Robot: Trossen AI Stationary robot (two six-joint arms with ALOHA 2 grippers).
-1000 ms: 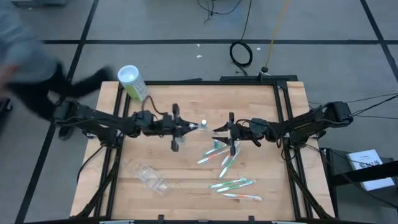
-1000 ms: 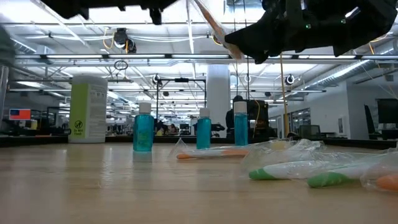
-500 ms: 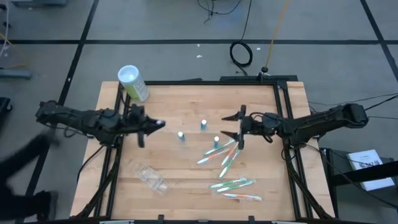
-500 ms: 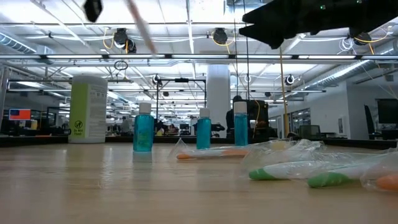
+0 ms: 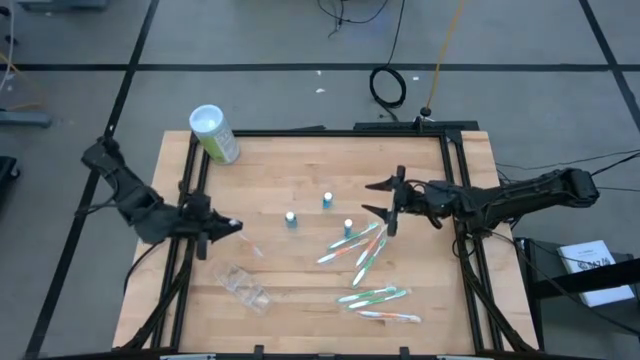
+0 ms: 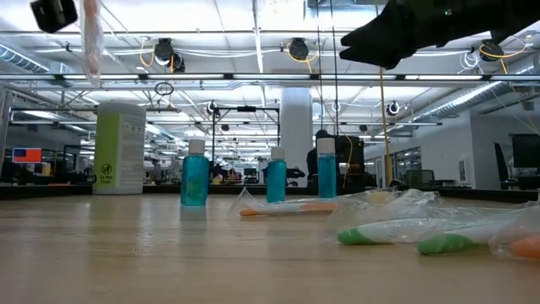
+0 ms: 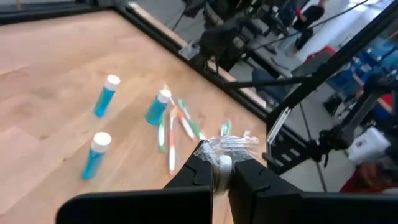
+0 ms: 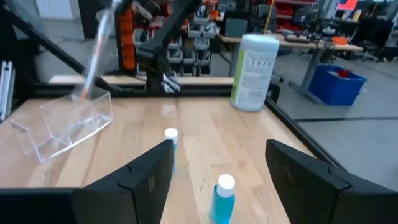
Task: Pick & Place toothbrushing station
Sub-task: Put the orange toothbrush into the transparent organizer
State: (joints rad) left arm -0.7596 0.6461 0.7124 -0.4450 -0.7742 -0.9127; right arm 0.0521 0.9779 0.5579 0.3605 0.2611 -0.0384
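The left gripper (image 5: 232,226) clasps a wrapped toothbrush (image 7: 229,147), apparently orange-accented, above the clear holder (image 5: 238,284). The right gripper (image 5: 383,200) hovers, fingers spread and empty.

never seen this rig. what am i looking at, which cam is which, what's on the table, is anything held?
Two dark robot arms work at a wooden table.

The high view looks straight down. The low view sits at table height. Each wrist view looks past that arm's own fingers.

The left gripper is shut on a wrapped toothbrush, above the table's left side, near the clear holder.

The right gripper is open and holds nothing, over the right side.

On the table: three blue tubes standing, more toothbrushes lying loose on the right half, and a green canister at the far left corner.
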